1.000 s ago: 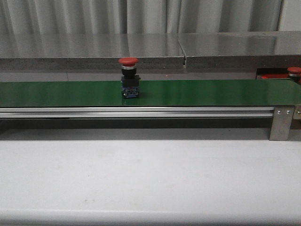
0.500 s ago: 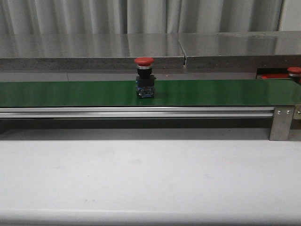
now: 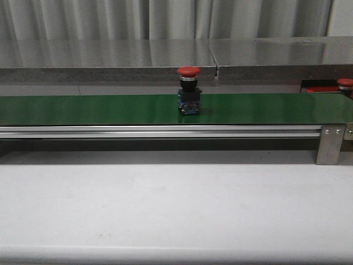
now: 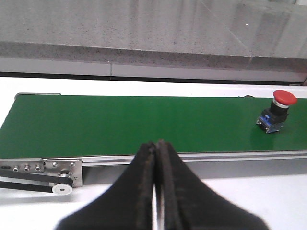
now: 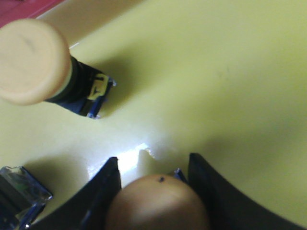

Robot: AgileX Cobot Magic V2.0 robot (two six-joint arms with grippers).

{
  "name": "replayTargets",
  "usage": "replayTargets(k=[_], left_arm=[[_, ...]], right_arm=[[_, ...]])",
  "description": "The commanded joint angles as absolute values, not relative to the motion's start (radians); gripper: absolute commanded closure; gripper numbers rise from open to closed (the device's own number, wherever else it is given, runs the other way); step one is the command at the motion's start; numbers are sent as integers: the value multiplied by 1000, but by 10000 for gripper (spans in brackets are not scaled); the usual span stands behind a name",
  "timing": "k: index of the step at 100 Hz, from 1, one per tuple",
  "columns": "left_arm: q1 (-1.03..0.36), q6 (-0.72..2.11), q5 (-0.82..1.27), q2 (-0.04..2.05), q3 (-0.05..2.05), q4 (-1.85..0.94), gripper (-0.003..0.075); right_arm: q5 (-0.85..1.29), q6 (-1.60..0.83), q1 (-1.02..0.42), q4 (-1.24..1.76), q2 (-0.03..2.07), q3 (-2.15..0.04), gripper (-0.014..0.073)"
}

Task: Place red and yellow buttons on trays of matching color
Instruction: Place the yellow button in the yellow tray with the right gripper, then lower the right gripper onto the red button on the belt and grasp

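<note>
**One button over the yellow tray, one riding the belt**

The right claw [image 5: 153,179] hangs low over the yellow tray [image 5: 230,72]. Its two fingers stand a little apart with a yellow button [image 5: 156,203] between them. I judge that it holds this button for setting down, but I cannot tell if the fingers really press on it. Another yellow button [image 5: 33,60] already stands tilted on the same tray, just beside. So the color match is respected here.

The left claw [image 4: 155,191] is closed with nothing inside, its fingers pressed together. This arm hovers on the near side of the green belt [image 4: 129,124], pointing across it, probably waiting.

A red button [image 3: 188,91] stands upright on the belt near the middle. Far at the right edge, the red tray [image 3: 320,89] shows partly, with one more red button [image 3: 345,84] on it.
</note>
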State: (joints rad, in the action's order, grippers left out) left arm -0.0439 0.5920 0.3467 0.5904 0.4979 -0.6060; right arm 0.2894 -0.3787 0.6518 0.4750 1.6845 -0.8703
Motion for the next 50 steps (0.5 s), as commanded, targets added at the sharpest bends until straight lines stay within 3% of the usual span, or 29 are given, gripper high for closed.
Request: replayTargets(k=[1,8,19,27,50], left_arm=[[-52,585,282,590,526,-628,739],[-52,585,282,590,526,-628,739],[-52,585,282,590,526,-628,739],[-52,585,282,590,526,-628,739],[-52,585,282,590,526,-628,739]], right_arm=[[253,-381,655,487,1647,-892,436],[262,-381,655,487,1647,-892,355],[263,-381,655,487,1645,-892,135],[261,-381,655,487,1638,-898,34],[285,-381,649,489,1544,-925,11]])
